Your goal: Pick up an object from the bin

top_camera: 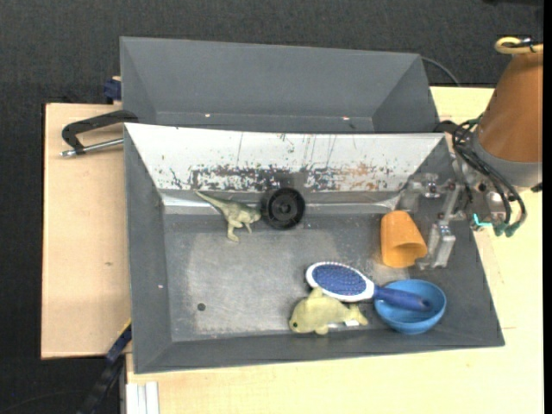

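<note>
Closest, against the front wall of the grey bin (216,296), lies a yellowish soft toy (326,314), stretched along the wall. Just to its right sits a blue bowl (416,316), upright, near the front right corner. A brush (340,280) with an oval white-rimmed head and blue bristles rests just behind the soft toy, touching it or nearly so. Its blue handle reaches rightward into the bowl.

Behind the bowl, on the right side of the floor, is an orange cup (402,238), tipped rather than standing square (its mouth seems to face the front). The gripper (442,255) hangs just to the right of this cup, low in the bin by the right wall, with the arm (517,110) under its orange cover coming in from the right. I cannot tell whether the gripper touches the cup, nor whether it is apart or together.

Well away, at the foot of the back wall, a black ring (283,206) leans near the middle. A pale toy dinosaur (233,215) stands just left of it.
</note>
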Robot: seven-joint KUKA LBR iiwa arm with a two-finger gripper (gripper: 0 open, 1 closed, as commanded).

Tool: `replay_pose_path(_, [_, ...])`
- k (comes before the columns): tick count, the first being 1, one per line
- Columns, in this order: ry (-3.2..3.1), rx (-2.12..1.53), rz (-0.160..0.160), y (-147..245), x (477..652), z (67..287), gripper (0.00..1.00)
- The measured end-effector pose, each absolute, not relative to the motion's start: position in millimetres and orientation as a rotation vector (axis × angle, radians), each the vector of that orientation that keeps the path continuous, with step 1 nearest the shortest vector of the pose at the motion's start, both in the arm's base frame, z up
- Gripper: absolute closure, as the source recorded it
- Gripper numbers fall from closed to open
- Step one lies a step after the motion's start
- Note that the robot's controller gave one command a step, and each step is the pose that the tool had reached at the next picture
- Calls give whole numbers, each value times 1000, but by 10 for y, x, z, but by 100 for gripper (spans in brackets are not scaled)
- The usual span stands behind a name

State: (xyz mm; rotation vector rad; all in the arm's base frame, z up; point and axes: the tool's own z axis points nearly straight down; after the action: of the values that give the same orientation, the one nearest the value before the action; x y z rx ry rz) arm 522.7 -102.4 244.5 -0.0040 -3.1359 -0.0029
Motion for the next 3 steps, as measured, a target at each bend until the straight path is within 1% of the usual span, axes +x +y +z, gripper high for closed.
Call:
replay_pose_path(1, [-3135, 65, -4, -734, 5199, 1157, 0])
replay_pose_path(2, [-3137, -55, -5, -394, 5004, 726, 0])
replay_pose_path(3, [-3141, -57, -1, -413, 5014, 744, 100])
